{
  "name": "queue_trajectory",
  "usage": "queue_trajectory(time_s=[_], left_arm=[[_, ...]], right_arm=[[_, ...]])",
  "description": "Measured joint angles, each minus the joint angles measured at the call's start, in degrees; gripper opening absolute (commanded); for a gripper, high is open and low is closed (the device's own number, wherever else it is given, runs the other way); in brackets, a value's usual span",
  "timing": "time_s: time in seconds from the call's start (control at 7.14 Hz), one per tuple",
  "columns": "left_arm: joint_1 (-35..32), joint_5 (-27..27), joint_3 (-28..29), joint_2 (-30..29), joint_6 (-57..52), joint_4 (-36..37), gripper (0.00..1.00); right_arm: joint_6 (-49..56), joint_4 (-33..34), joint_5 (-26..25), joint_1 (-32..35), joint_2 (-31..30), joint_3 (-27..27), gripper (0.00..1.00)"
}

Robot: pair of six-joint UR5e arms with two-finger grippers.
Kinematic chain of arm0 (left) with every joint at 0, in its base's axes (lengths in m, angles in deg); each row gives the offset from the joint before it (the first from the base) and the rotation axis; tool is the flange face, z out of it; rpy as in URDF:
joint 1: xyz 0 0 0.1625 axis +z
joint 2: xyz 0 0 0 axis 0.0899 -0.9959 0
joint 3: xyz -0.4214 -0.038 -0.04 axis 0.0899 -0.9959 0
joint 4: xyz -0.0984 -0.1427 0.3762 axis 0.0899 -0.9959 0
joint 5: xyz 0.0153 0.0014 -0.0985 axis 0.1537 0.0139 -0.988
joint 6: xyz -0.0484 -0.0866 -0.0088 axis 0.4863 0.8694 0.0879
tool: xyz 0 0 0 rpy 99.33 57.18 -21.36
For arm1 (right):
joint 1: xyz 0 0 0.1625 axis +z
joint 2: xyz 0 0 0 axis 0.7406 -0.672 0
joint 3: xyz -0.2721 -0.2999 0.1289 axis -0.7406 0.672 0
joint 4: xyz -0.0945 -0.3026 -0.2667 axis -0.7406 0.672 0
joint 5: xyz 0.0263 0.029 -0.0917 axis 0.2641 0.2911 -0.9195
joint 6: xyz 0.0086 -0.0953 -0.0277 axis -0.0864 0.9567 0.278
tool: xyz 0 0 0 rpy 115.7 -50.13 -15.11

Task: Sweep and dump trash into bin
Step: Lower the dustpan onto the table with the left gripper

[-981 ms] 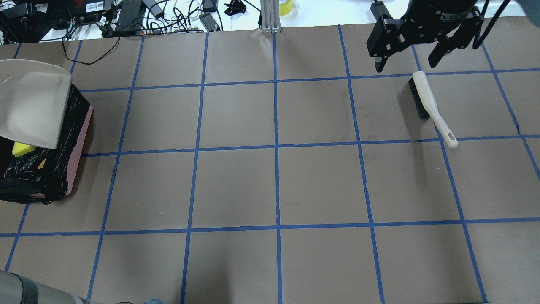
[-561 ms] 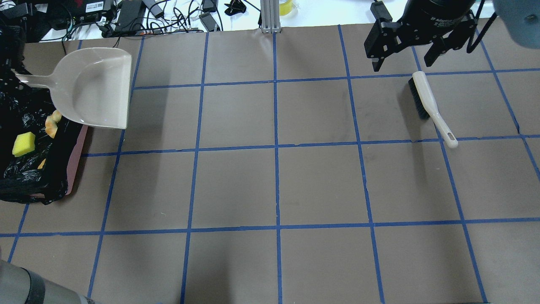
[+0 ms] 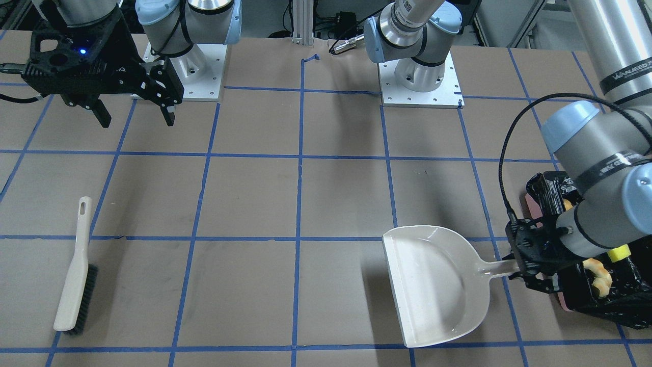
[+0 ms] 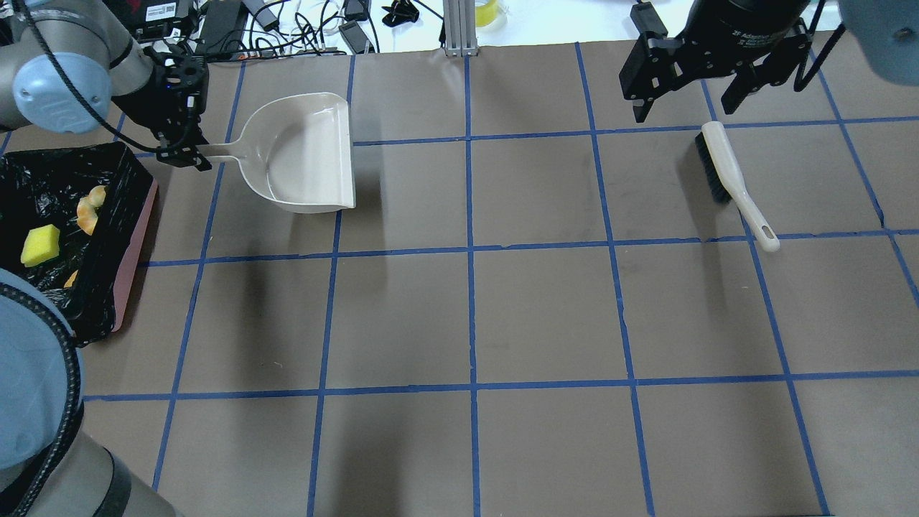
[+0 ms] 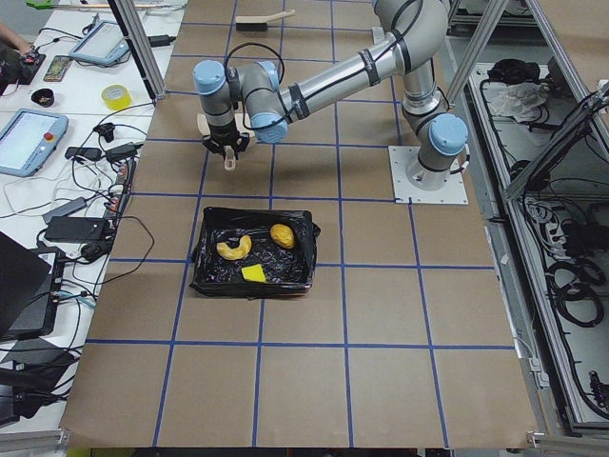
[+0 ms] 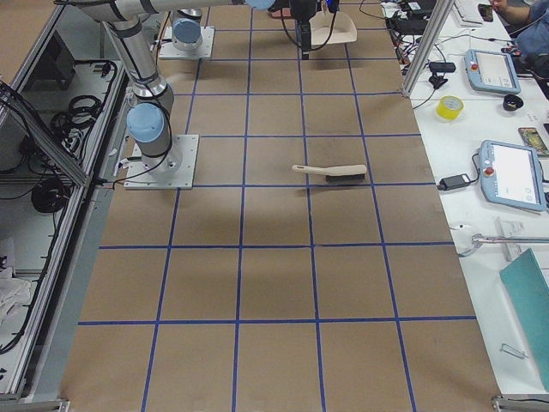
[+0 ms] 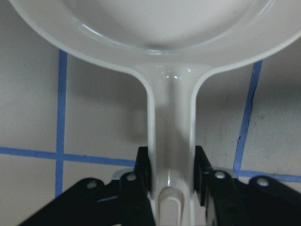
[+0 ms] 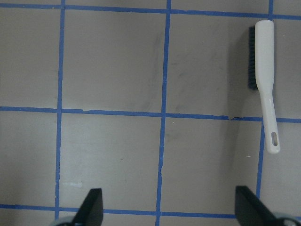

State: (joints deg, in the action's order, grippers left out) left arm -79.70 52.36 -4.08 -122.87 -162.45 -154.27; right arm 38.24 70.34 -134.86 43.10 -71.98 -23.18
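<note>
Trash (image 4: 39, 245) in bin (image 4: 141, 228); left hand (image 4: 185, 156) grips dustpan (image 4: 310, 154) by handle.

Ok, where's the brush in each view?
Front-facing: brush lower left.
Overhead: brush upper right.
Exterior left: brush top edge, far end.
Exterior right: brush centre.
Left wrist: not in it.
Right wrist: brush upper right.
Landmark: a blue tape line crosses its handle near the hanging hole.

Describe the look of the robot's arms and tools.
Left arm and right arm: silver tubes, pale blue joint caps. A black cable loops along the left, which bears white-lettered black bands. Left tool and right tool: black, two-fingered.
</note>
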Motion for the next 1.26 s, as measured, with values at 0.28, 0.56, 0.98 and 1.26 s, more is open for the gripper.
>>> queue_trajectory(time_s=[0.28,0.56,0.98,1.26], left_arm=[[-1.49,0.33,-0.01,-2.13,1.63,1.09,0.00],[-2.66,0.64,-0.24,-3.68,0.74,4.13,0.00],[-3.18,0.80,-2.52,-4.01,-1.33,5.55,0.00],[-3.23,1.04,-3.23,-4.05,-2.04,6.37,0.33]], right_arm=[[0.02,0.04,0.00,0.00,0.01,0.01,1.00],[0.33,0.17,0.02,-0.02,0.07,0.01,1.00],[0.52,0.16,0.04,0.00,0.08,0.01,1.00],[0.53,0.14,0.02,0.00,0.08,0.01,1.00]])
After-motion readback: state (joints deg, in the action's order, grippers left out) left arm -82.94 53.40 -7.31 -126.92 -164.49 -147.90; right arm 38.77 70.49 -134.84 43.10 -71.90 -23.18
